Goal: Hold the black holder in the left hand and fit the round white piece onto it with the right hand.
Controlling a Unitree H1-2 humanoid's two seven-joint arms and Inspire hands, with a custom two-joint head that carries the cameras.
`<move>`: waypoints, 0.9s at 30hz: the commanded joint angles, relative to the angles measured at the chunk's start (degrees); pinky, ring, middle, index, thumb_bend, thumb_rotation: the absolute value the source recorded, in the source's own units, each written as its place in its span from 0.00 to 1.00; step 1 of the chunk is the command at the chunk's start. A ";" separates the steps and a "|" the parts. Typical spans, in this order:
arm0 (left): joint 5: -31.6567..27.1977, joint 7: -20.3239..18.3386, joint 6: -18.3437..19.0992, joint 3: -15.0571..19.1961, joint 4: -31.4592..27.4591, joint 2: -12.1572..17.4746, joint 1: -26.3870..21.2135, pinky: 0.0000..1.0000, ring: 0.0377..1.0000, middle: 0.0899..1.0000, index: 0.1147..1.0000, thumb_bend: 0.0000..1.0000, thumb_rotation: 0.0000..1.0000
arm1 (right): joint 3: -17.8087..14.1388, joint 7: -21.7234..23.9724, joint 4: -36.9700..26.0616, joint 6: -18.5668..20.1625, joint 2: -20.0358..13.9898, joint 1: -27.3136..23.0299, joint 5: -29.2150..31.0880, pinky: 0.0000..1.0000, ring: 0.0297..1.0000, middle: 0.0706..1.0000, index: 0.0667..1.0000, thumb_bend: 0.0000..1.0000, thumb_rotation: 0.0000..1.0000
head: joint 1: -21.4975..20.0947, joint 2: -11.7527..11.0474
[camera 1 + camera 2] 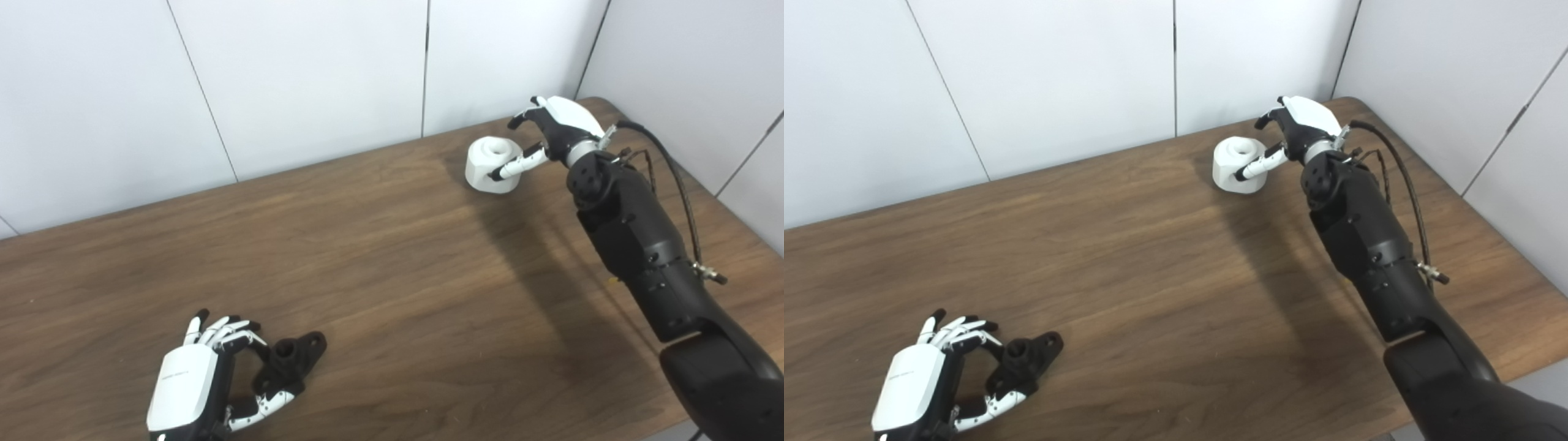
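Note:
The black holder [295,357] lies flat on the wooden table [392,257] near its front left. My left hand [184,383] rests just left of the holder. Its fingers curl over the holder's left end and its thumb lies along the near side, and both are closed on it. The round white piece [490,160], with a hollow in its top, stands at the far right of the table. My right hand [560,125] is beside it. The thumb reaches across the piece's front, and the fingers are raised apart behind it.
White wall panels [306,79] rise behind the table and along its right side. My black right forearm [637,245], with a looping cable [680,177], crosses the table's right part. Bare wood stretches between the two hands.

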 commanded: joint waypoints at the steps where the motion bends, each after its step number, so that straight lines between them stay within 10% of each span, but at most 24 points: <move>1: 1.92 -0.50 0.70 0.11 0.94 0.44 -0.11 1.00 0.85 0.74 0.42 0.52 0.05 | -0.10 -1.63 -0.84 -0.38 -2.32 -2.97 0.34 1.00 1.00 1.00 0.73 0.92 0.32 | -0.02 0.04; 27: 1.72 -0.34 0.63 0.55 0.82 0.44 -0.04 1.00 0.85 0.74 0.42 0.52 0.05 | 1.09 -6.26 -0.40 -0.85 -2.58 -1.91 3.44 1.00 1.00 0.95 0.62 0.85 0.27 | 0.47 0.53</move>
